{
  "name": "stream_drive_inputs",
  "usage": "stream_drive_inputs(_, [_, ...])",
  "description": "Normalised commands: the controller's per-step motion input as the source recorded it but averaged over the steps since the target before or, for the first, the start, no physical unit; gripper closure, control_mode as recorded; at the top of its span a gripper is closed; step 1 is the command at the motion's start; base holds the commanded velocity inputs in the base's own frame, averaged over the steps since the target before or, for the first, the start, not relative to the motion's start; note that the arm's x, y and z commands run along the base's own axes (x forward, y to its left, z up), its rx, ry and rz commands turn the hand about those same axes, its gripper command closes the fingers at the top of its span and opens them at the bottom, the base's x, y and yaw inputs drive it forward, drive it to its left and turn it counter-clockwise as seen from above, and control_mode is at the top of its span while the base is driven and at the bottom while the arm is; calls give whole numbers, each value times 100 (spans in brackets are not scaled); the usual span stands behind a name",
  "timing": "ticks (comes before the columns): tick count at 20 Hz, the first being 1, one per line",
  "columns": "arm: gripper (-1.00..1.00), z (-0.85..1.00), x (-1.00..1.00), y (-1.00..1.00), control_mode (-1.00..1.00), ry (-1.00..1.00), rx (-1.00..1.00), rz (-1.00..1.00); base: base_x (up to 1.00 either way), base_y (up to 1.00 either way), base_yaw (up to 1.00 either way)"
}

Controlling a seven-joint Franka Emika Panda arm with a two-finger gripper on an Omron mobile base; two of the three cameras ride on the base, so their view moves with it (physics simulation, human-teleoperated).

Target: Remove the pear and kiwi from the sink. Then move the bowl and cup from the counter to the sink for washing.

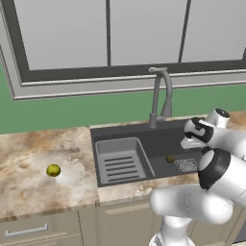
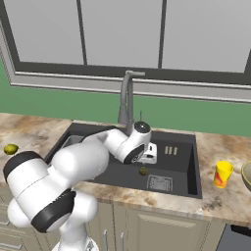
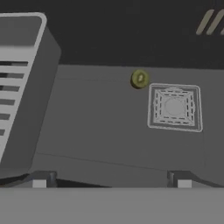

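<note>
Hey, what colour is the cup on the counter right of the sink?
The cup is yellow with a red-orange patch on its side, clearest in the right base view.

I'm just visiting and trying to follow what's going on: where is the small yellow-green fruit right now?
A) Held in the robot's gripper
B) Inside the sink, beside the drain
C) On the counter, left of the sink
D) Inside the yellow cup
C: the pear lies on the marbled counter left of the sink, while the darker kiwi sits in the basin near the drain.

Open sink (image 3: 100,131) floor surrounds the kiwi (image 3: 139,79); ribbed tray (image 3: 22,87) walls one side.
</note>
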Motion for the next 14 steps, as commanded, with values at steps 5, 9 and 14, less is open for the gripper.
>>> stream_drive_inputs(5, [-100,-7,13,-2,-100,-1,0,0,0,0,0])
stream_drive_inputs(9, [-100,-7,16,-1,-100,0,1,0,0,0,0])
stream_drive_inputs(14, [-100,-9,15,0,-100,-1,4,0,0,0,0])
